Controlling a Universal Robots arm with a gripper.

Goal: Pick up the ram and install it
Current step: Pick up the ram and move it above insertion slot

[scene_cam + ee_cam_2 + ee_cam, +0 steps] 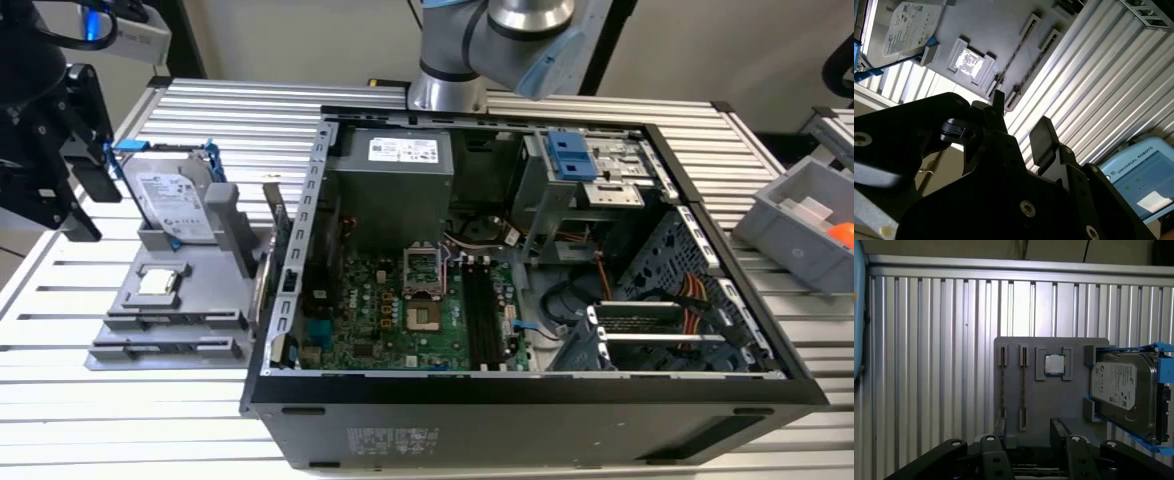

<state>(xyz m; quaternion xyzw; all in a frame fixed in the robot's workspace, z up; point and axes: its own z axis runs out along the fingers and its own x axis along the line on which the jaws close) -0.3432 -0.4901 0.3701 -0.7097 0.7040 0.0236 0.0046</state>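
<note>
Clerk: Step in hand, and method?

Keeper: Approach to ram [1023, 390]: long, thin, flat circuit-board stick, seen edge-on, standing in a narrow slot of the grey plastic holder [1049, 400] on the ribbed metal surface [929, 365]. Advised: centre the stick between the fingers, come down straight, grip its long flat faces.

Clerk: Pincer?

Keeper: Black pincer [1028, 422]: fingers spread wide, empty, touching nothing, hovering clear of the holder.

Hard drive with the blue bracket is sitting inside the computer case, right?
Not quite. The hard drive with the blue bracket sits on the grey tray outside the computer case, toward the exterior view's left. The exterior view shows this.
</note>
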